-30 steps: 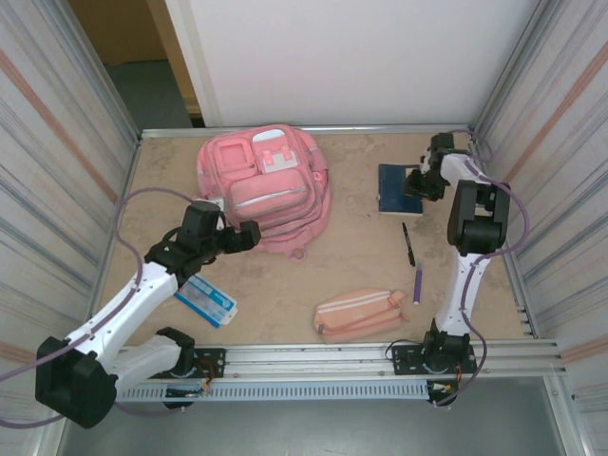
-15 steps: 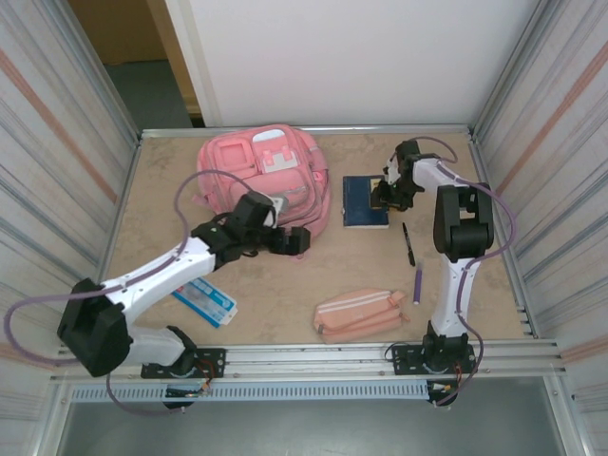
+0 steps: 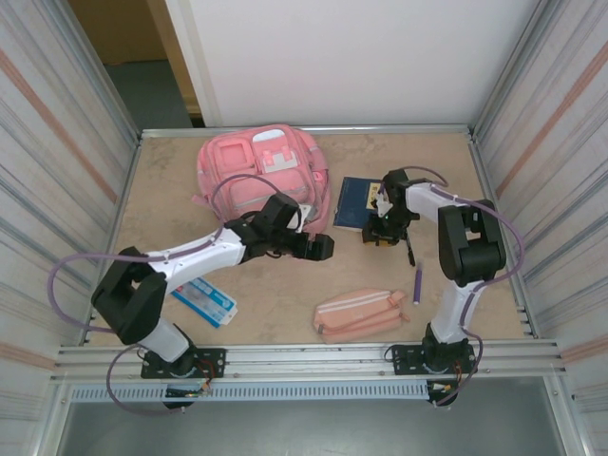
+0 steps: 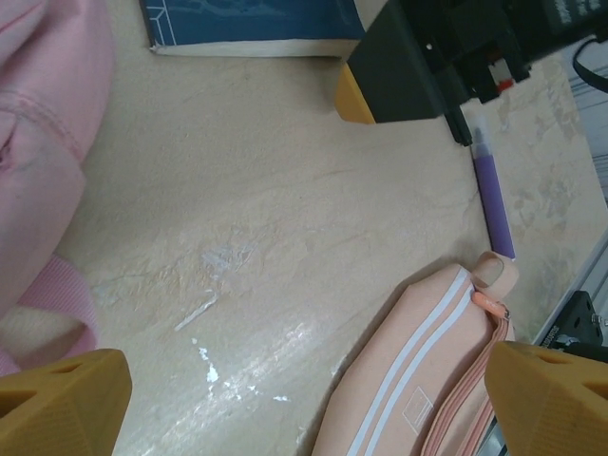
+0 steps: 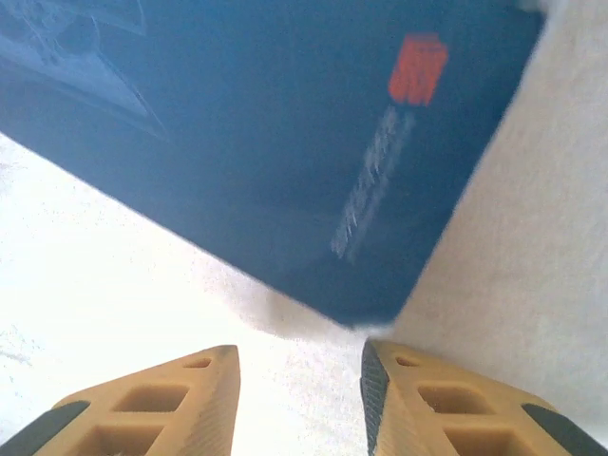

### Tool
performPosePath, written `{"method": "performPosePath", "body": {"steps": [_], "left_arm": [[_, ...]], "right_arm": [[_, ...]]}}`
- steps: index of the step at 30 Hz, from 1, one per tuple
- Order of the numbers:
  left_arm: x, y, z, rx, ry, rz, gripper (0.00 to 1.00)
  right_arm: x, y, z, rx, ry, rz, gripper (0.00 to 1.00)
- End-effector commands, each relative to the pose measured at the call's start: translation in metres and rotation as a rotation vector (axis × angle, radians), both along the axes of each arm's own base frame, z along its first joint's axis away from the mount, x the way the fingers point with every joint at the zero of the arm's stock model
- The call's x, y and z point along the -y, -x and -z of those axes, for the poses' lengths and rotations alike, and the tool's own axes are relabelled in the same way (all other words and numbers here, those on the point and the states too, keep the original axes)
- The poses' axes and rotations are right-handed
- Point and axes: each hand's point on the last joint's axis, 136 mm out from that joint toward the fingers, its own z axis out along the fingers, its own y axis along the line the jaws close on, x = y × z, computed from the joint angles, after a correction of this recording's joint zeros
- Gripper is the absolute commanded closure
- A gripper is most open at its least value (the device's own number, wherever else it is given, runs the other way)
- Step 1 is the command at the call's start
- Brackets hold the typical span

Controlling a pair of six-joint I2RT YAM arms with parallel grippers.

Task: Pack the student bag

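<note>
student bag (image 3: 261, 176): far-left part of table (image 3: 285, 285), lying flat, front pockets up; no open compartment visible.
navy book (image 3: 356, 201): flat on table, just right of student bag.
pencil pouch (image 3: 361, 316): toward near edge, well apart from student bag.
left gripper (image 3: 318, 247): over mid-table between student bag and pencil pouch; jaws spread wide, empty.
right gripper (image 3: 383, 228): at near edge of navy book; jaws narrowly parted, nothing between.
purple marker (image 3: 417, 283): by right end of pencil pouch.
step (judged): navy book pickup, approach stage; nothing seen packed.
next (judged): fingers to straddle the thin book edge, or tip it up off the table first; student bag to be unzipped, probably a left gripper job.
right wrist view: book corner just beyond fingertips, not between; unreadable from above.
left wrist view: marker end just beside zip end of pencil pouch; too small from above.
</note>
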Motion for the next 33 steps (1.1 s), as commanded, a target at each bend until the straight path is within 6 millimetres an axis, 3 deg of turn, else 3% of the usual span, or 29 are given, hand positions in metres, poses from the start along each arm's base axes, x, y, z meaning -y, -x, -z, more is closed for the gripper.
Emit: {"method": "performPosePath", "body": {"steps": [1,7,10,12,15,22,27,33], "left_arm": [[0.014,-0.001,-0.013,-0.001,0.037,0.042,0.05],[0.008,-0.002,-0.004,-0.003,-0.006,0.031,0.05],[0.007,-0.004,-0.004,-0.001,-0.007,0.021,0.05],[0.009,-0.005,-0.002,-0.002,-0.005,0.023,0.09],[0.014,-0.005,-0.004,-0.025,-0.003,0.044,0.11],[0.018,-0.002,-0.001,-0.052,0.007,0.048,0.12],[0.020,0.004,0.006,-0.095,0.005,0.060,0.12],[0.018,0.007,0.008,-0.094,-0.024,0.090,0.12]], "right_arm": [[0.006,0.032,0.001,-0.106,0.034,0.045,0.62],[-0.011,-0.008,-0.045,0.092,-0.106,0.208,0.54],[0.004,-0.034,-0.054,0.176,-0.080,0.277,0.52],[0.020,-0.052,-0.050,0.201,-0.015,0.299,0.55],[0.025,-0.069,-0.039,0.204,0.051,0.258,0.59],[0.039,-0.090,0.000,0.168,0.269,0.162,0.69],[0.030,-0.071,0.023,0.089,0.260,0.119,0.85],[0.008,-0.010,0.022,-0.002,0.170,0.070,0.94]]}}
